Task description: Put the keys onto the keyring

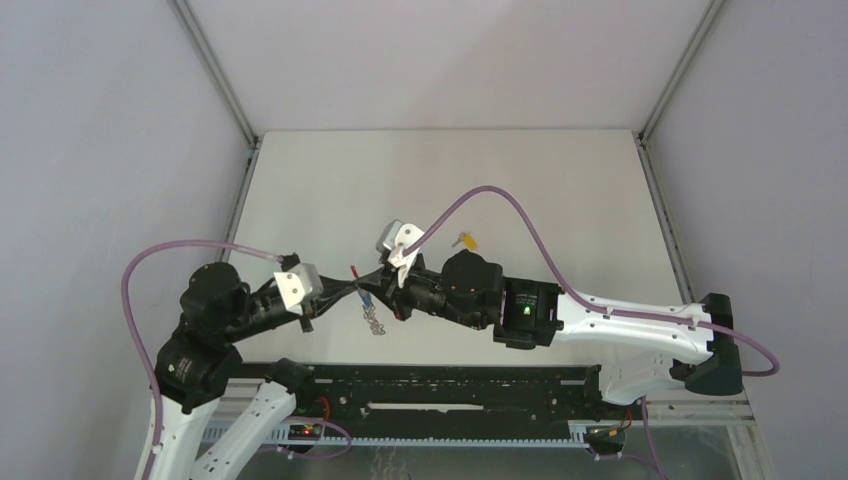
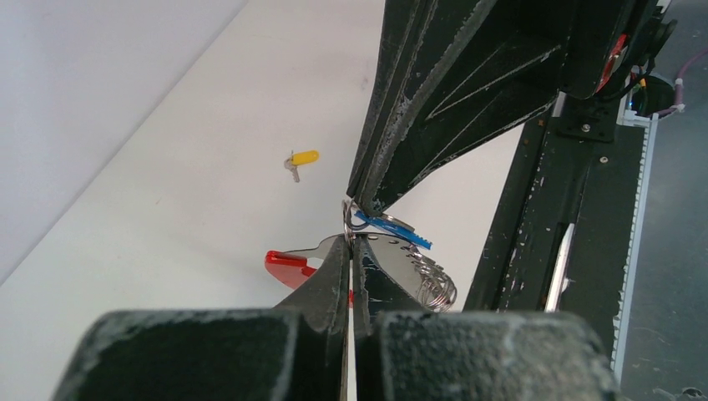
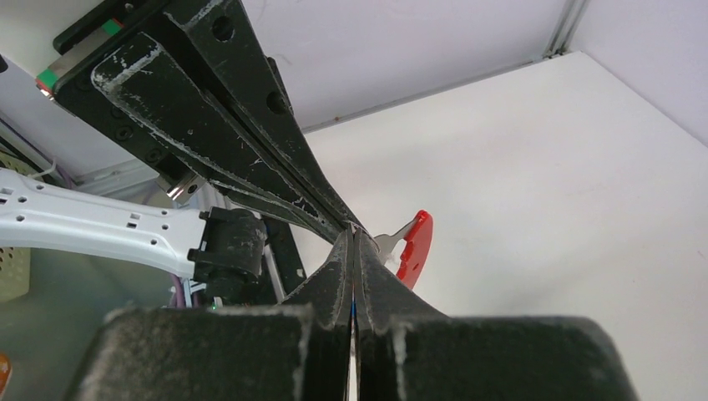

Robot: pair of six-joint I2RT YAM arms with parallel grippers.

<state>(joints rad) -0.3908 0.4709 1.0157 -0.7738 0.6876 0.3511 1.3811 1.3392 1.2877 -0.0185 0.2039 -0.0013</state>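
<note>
Left wrist view: left claw (image 2: 351, 244) clamped on red-tagged grey metal keyring (image 2: 288, 266), right claw (image 2: 365, 205) apparently pinching blue-headed metal key (image 2: 392, 230) at ring, claws tip to tip. Yellow-headed key (image 2: 302, 159) lies apart on white surface (image 2: 209, 167). Keys likely light, stiff, slippery; grip plastic heads.

The left gripper (image 2: 351, 246) comes in from the left and the right gripper (image 3: 354, 242) from the right. Their jaws meet tip to tip above the left part of the surface (image 1: 560, 190). The keyring (image 2: 288, 266) and the nearer key (image 2: 392, 227) sit at that meeting point. The farther key (image 1: 465, 240) lies behind and to the right, well apart.
</note>
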